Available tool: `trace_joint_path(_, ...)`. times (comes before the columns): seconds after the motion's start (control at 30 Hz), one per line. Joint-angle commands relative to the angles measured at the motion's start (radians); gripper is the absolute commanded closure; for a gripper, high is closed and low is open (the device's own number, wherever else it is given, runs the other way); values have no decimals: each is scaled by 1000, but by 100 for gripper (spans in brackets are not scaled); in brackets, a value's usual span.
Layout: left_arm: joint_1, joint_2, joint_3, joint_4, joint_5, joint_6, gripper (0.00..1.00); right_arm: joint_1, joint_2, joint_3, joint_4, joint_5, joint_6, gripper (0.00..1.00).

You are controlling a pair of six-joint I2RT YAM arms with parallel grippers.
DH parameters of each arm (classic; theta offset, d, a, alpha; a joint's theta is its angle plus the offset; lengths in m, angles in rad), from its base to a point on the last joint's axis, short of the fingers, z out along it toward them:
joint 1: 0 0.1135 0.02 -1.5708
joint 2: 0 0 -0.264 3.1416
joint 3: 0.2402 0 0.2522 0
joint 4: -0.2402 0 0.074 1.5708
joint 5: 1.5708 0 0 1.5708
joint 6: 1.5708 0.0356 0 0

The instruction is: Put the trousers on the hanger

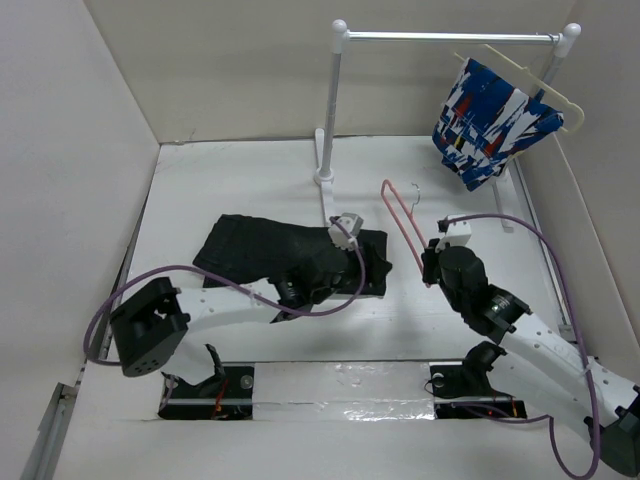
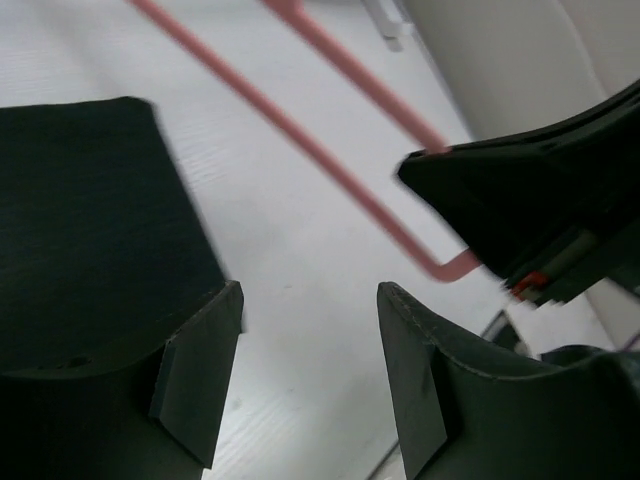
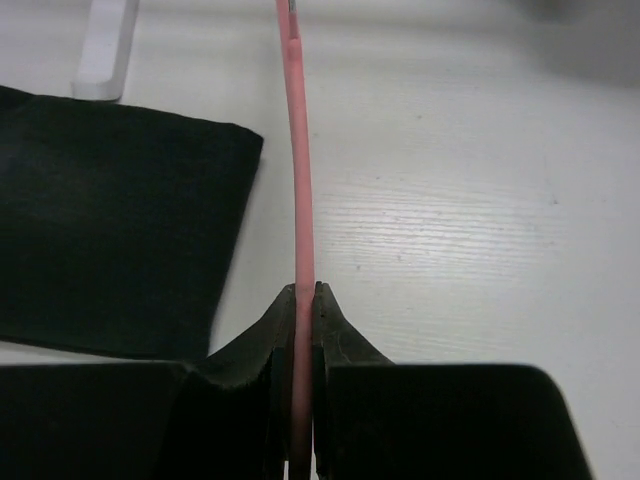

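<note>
The black trousers (image 1: 250, 250) lie flat on the white table, left of centre. My left gripper (image 1: 380, 268) hovers at their right-hand edge. In the left wrist view that gripper (image 2: 310, 300) is open over bare table, with the trousers (image 2: 90, 200) under its left finger. The pink hanger (image 1: 400, 215) stands tilted just right of the trousers, and my right gripper (image 1: 428, 265) is shut on its lower corner. The right wrist view shows the gripper (image 3: 303, 300) clamped on the hanger's thin rod (image 3: 297, 150), with the trousers (image 3: 110, 240) to the left.
A white clothes rack (image 1: 340, 100) stands at the back, its foot (image 3: 105, 50) close to the trousers. A blue, white and red patterned garment (image 1: 490, 120) hangs on a cream hanger (image 1: 545, 85) at the rack's right end. Walls enclose the table on the left, back and right.
</note>
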Motion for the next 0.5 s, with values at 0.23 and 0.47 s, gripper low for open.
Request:
trace_joint_path(0.23,-75,263,309,31,-80,-205,43,173,22,-28,-19,141,218,100)
trace_joint_path(0.47,-66,370,402,-32,-122,-249,43,241,-18,-41,-56,204,272,100)
